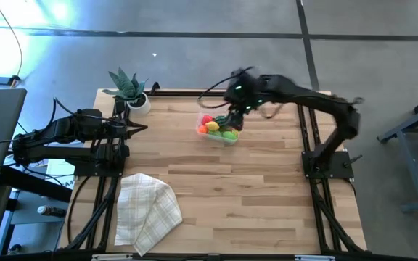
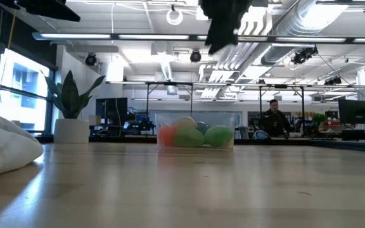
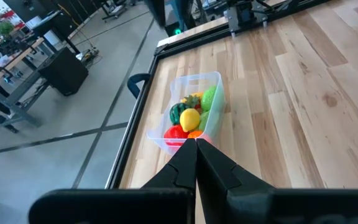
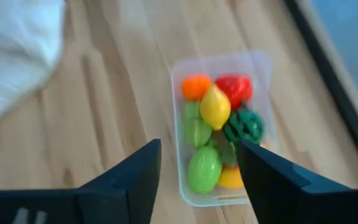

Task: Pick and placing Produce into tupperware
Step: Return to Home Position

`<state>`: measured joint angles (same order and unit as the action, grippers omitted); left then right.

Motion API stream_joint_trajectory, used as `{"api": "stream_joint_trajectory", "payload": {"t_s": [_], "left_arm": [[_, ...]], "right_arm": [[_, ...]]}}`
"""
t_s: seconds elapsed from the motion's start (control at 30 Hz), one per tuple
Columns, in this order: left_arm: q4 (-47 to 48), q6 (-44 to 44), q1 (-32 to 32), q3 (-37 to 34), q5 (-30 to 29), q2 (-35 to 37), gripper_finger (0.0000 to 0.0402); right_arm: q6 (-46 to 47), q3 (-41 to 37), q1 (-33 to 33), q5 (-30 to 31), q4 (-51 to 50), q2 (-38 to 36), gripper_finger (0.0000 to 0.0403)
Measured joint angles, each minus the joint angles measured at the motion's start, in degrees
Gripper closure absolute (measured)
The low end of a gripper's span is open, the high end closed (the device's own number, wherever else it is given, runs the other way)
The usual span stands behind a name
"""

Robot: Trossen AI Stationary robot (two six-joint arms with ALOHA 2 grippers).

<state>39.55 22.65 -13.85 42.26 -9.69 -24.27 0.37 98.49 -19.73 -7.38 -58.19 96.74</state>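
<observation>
- We see the right gripper [image 4: 197, 144] with its two fingers spread wide and nothing between them. It hangs over the tupperware [image 4: 261, 65] without touching it.
- In the low view the same gripper is a dark shape at the top centre of the frame, well above the container's rim.
- The tupperware sits on the wooden table [image 1: 252, 188], in the upper middle of the high view, close to the table's far edge.
- Inside it we count several pieces of produce. A yellow lemon [image 4: 215, 107] lies on top in the middle, with an orange piece [image 4: 196, 87] and a red piece [image 4: 235, 88] beside it at one end.
- There is also a dark green piece [image 4: 244, 126], a light green piece [image 4: 204, 168], and a bit of yellow [image 4: 232, 178] tucked beneath at the other end.
- The left gripper [image 3: 196, 143] has its fingers pressed together to a point, holding nothing. It rests at the left edge of the table, well apart from the container.
- A potted plant [image 1: 129, 88] stands in the table's upper left corner in the high view, and a checked cloth [image 1: 147, 210] lies bunched at the lower left.
- Beyond the table, the low view shows an open workshop with desks, monitors and ceiling ducts. A person [image 2: 274, 119] is in the right background.
</observation>
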Motion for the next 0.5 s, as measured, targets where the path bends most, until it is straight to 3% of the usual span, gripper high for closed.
{"api": "stream_joint_trajectory", "payload": {"t_s": [0.23,0.4,0.5], "left_arm": [[0.00,-0.01,0.00,0.00,0.00,0.01,0.0401],[0.00,0.00,0.00,0.01,0.00,0.00,0.0401],[0.00,-0.01,0.00,0.00,-0.01,0.02,0.0401]], "right_arm": [[0.94,0.01,3.61,1.36,-2.48,-12.55,0.0237],[0.72,0.01,6.42,13.54,-11.82,-19.80,0.0261],[2.37,-0.48,7.01,14.37,-13.21,-24.59,0.0278]]}}
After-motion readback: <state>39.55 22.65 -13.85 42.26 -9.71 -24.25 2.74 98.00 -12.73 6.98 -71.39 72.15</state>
